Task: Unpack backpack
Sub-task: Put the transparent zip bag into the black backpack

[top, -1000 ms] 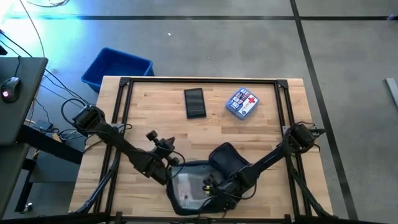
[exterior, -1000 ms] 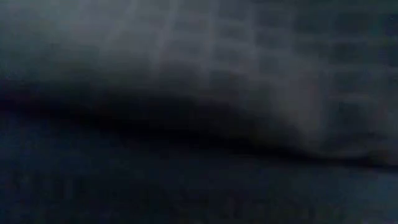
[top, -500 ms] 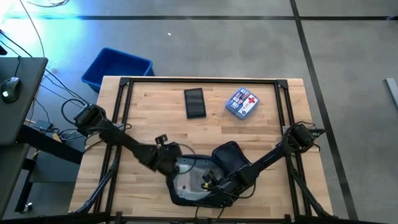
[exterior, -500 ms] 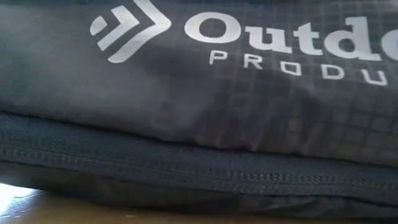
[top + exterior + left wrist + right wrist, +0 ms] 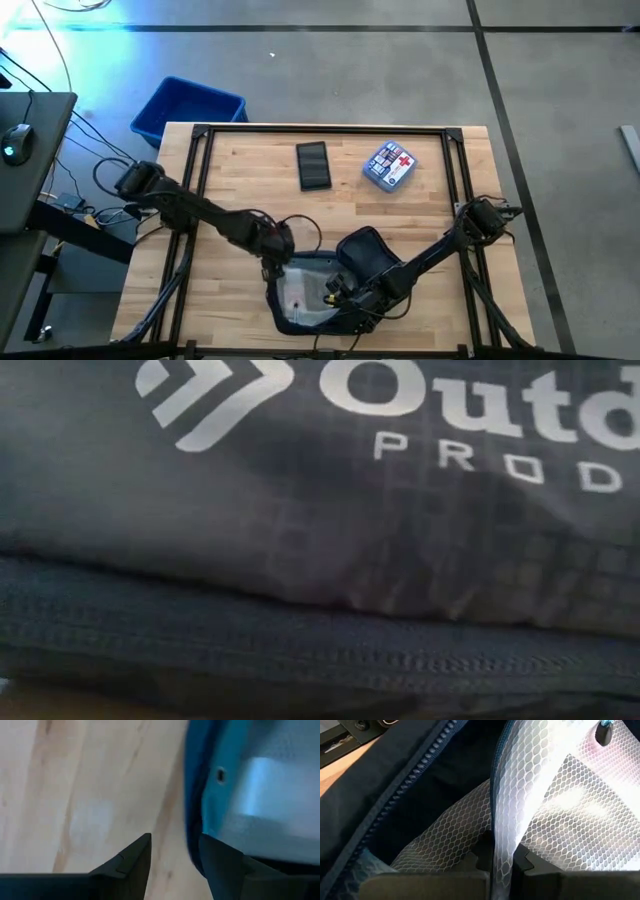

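The dark navy backpack (image 5: 365,250) lies open on the near middle of the table, showing a whitish mesh lining (image 5: 300,298). Its outer fabric with white lettering (image 5: 300,560) fills the low view. My left gripper (image 5: 272,266) stands open at the bag's left rim, pointing down. In the left wrist view it (image 5: 175,840) has one finger over the bare wood and one beside the bag's blue edge (image 5: 197,785). My right gripper (image 5: 335,292) reaches in from the right and is shut on the mesh. My left gripper: I cannot tell whether the finger (image 5: 220,865) beside the blue edge touches it. My right gripper pinches a raised fold of the white mesh (image 5: 502,827) between its two fingers, slanting down into the open bag from the table's right. The mesh stands up from the fingers in a ridge, and the rest lies in the bag.
A flat black rectangular object (image 5: 313,165) and a small blue pouch with a red cross (image 5: 390,165) lie at the table's far middle. A bright-blue bin (image 5: 188,108) stands on the floor beyond the far left corner. Bare wood lies left of the bag.
My left gripper has moved a little toward the near edge along the bag's left rim, has tipped over to point down, and has opened. The backpack's near side has settled; its lettering now shows in the low view. My right gripper has kept still.
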